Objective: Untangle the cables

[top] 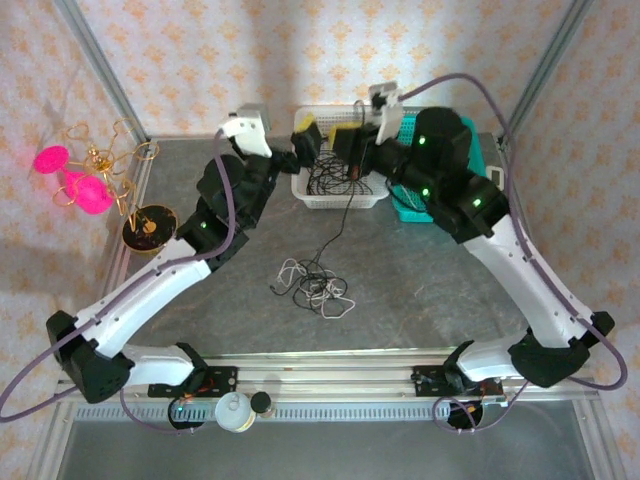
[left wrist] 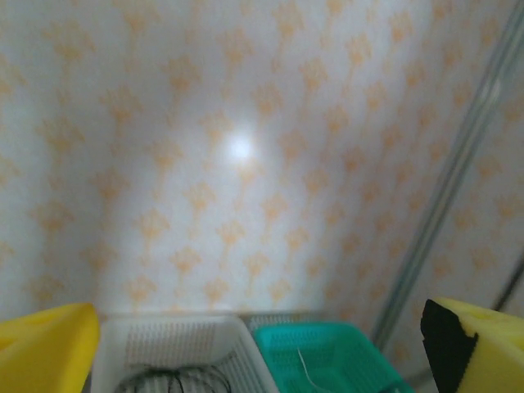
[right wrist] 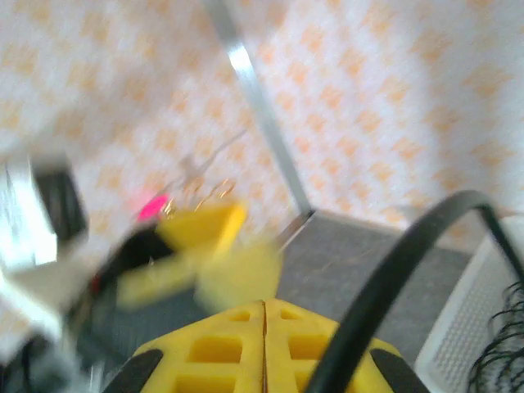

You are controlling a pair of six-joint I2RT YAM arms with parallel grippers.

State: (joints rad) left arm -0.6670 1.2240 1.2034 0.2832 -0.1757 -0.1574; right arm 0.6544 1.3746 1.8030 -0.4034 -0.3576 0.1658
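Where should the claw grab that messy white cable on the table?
Probably the loose white loop at the near right edge of the cable pile, coming straight down from above. The pile lies flat on the table, and that loop sticks out clear of the knotted middle, so one strand can be pinched alone.

- Top external: high behind the arm bases (top: 90, 365), looking down across the whole table (top: 430, 300) to the patterned wall (top: 300, 50).
- Left wrist: low, close, facing that wall over the white basket (left wrist: 164, 337) and teal basket (left wrist: 327, 348), both shared with the top view.
- Right wrist: close, blurred, facing the pink ornament (right wrist: 151, 206) corner, likewise shared.
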